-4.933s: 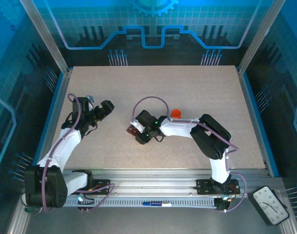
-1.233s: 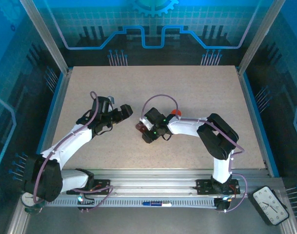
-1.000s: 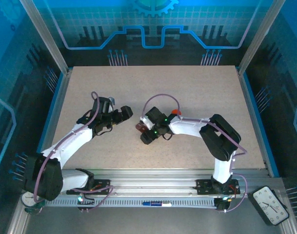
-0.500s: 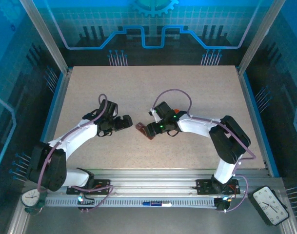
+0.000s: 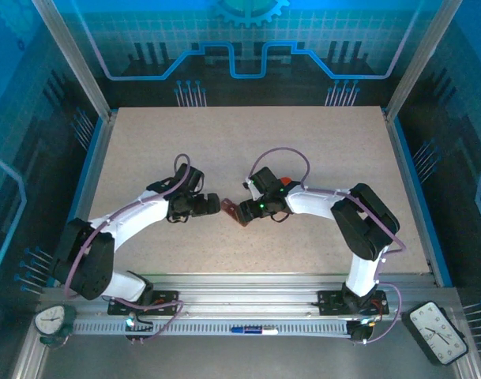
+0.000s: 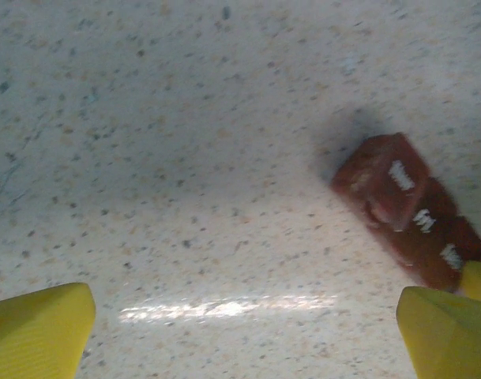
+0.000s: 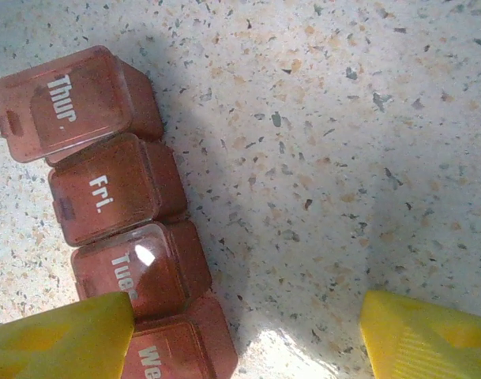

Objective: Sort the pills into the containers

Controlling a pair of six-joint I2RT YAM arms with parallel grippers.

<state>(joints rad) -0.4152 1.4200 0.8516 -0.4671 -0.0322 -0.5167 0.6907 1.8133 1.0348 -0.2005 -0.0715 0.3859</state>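
The containers (image 5: 233, 212) are a dark reddish-brown strip of lidded boxes lying flat mid-table. In the right wrist view the containers (image 7: 106, 189) show lids marked Thur, Fri, Tue and We, all closed. My right gripper (image 7: 244, 335) is open, its left finger (image 7: 58, 335) over the strip's near end and bare table between the fingers. It sits at the strip's right end (image 5: 246, 211). My left gripper (image 5: 213, 207) is open just left of the strip. Its wrist view has the containers (image 6: 406, 213) ahead to the right of the left gripper (image 6: 244, 332). The pills are out of view.
An orange bottle (image 5: 285, 181) stands just behind the right arm's wrist. Metal rails edge the speckled table (image 5: 248, 134), with open room at the back and on both sides. A clock (image 5: 437, 332) lies off the table at the front right.
My left arm has swung in toward the middle, bringing its open gripper close to the strip. The right gripper and the strip have shifted slightly to the right.
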